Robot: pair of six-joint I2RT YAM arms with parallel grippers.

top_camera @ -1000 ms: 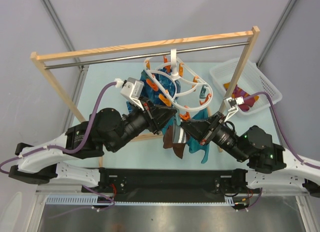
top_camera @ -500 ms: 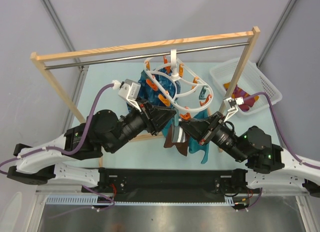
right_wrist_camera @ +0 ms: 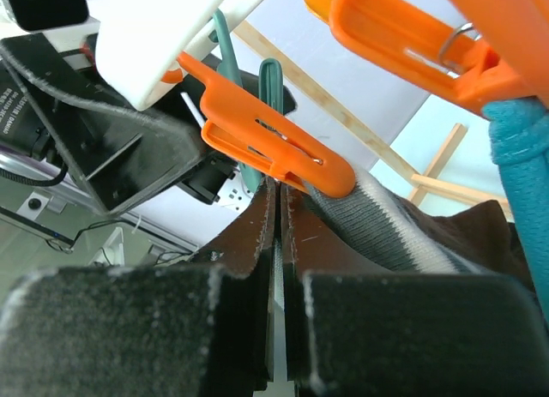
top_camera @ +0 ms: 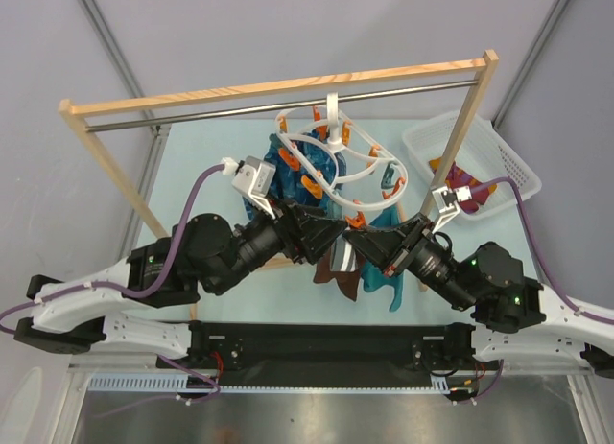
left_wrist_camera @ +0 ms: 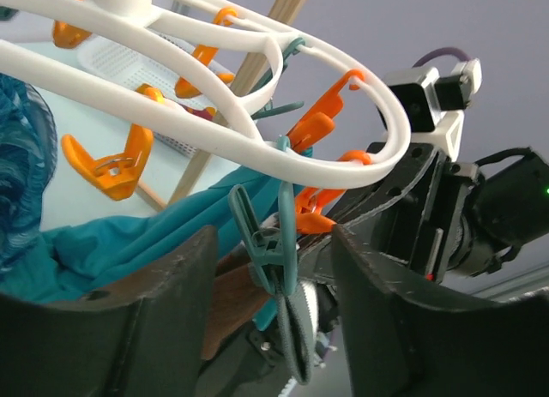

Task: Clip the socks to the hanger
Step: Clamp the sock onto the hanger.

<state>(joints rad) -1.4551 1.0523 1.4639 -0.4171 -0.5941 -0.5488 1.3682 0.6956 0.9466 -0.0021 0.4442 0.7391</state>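
The white hanger [top_camera: 331, 166] hangs from the rack's bar, with orange and grey-teal clips under its loops. A dark brown sock [top_camera: 338, 264] with a grey striped cuff hangs below the hanger's near edge. My left gripper [left_wrist_camera: 274, 307] is open, its fingers [left_wrist_camera: 129, 328] standing either side of a grey-teal clip [left_wrist_camera: 273, 251] that bites the sock's ribbed cuff [left_wrist_camera: 298, 328]. My right gripper [right_wrist_camera: 276, 195] is shut on the thin cuff edge of the brown sock [right_wrist_camera: 446, 234], just under an orange clip [right_wrist_camera: 270, 135]. Both grippers meet under the hanger [left_wrist_camera: 257, 148].
The wooden-framed rack [top_camera: 278, 87] with its metal bar spans the back. Teal cloths [top_camera: 389, 271] hang clipped to the hanger beside the sock. A white basket [top_camera: 504, 156] at the right holds magenta-striped socks [top_camera: 472, 197]. The rack's right post stands between it and the hanger.
My left gripper has opened and let go of the grey-teal clip, which now pinches the sock's cuff. The left arm barely moved. The right gripper stays shut on the sock.
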